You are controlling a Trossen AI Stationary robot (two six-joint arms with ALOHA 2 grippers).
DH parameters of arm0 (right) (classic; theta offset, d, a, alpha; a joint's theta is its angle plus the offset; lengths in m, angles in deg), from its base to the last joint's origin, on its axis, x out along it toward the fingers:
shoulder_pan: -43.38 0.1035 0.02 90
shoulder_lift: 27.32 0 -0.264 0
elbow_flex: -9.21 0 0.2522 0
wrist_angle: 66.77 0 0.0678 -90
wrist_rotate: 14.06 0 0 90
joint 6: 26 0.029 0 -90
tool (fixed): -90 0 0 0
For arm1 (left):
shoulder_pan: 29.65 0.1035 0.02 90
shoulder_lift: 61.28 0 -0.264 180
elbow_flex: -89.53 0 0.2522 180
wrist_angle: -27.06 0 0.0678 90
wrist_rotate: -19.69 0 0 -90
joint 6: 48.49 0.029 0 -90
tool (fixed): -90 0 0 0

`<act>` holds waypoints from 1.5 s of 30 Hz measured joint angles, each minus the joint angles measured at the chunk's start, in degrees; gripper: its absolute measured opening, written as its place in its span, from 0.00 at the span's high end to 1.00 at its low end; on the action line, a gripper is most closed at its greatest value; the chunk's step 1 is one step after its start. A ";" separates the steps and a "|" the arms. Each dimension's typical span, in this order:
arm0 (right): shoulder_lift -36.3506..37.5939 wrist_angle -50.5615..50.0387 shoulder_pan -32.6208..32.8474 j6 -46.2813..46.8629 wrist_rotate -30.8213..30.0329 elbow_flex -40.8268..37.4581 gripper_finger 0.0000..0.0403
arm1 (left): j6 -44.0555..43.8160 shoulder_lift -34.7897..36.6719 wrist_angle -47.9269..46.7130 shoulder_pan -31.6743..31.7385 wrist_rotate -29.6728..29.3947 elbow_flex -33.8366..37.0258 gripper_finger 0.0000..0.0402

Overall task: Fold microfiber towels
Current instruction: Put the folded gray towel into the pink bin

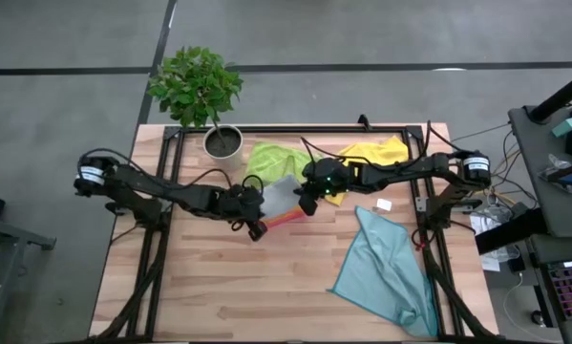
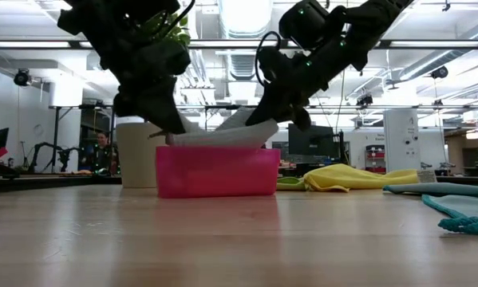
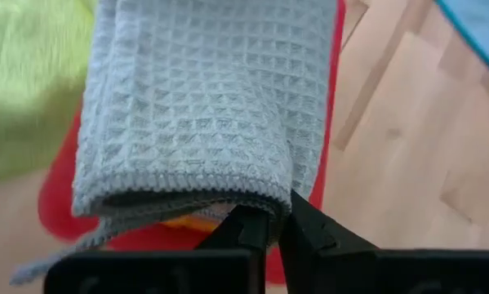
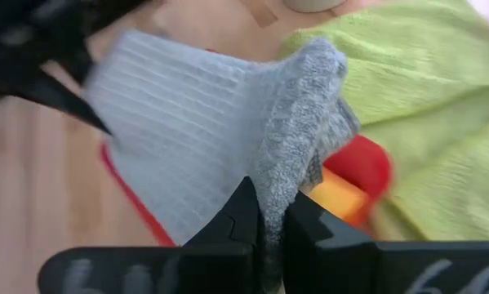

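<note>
A folded pale grey towel (image 1: pixel 280 196) hangs over the small pink tray (image 2: pixel 216 174), stretched between my two grippers. My left gripper (image 1: pixel 251 204) is shut on its left end and my right gripper (image 1: pixel 309 198) is shut on its right end. In the low view the grey towel (image 2: pixel 223 135) sits at the height of the tray's top rim. A lime green towel (image 1: pixel 271 161) and a yellow towel (image 1: pixel 376 153) lie crumpled at the far side. A teal-blue towel (image 1: pixel 391 272) lies spread at the near right, one corner at the black frame rail. My left gripper pinches the grey towel's hemmed edge (image 3: pixel 256 196) between its two fingers, over several folded layers. The fingers slant down from the table's left. The towel reaches away from them over the tray. My right gripper pinches a bunched fold of the grey towel (image 4: pixel 278 184) between its two fingers, slanting down from the table's right. The towel spreads from that fold toward my left gripper, above the tray.
A potted plant (image 1: pixel 222 141) stands at the far left, close behind the tray. Something yellow-orange (image 4: pixel 339 196) lies in the tray under the grey towel. A small white tag (image 1: pixel 383 204) lies on the wood. Bare tabletop (image 1: pixel 247 287) spreads along the near side.
</note>
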 joint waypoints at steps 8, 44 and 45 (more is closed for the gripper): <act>-0.69 2.86 0.47 1.40 2.01 -0.02 0.96 | -4.13 -0.82 -1.50 -0.18 0.99 0.02 0.98; -2.89 -8.53 0.50 0.29 1.48 3.20 0.65 | -4.41 1.64 -5.33 0.89 4.44 0.26 0.52; -2.89 -9.72 0.50 -0.18 1.48 3.65 0.66 | -4.42 2.05 -5.77 0.89 4.33 0.26 0.52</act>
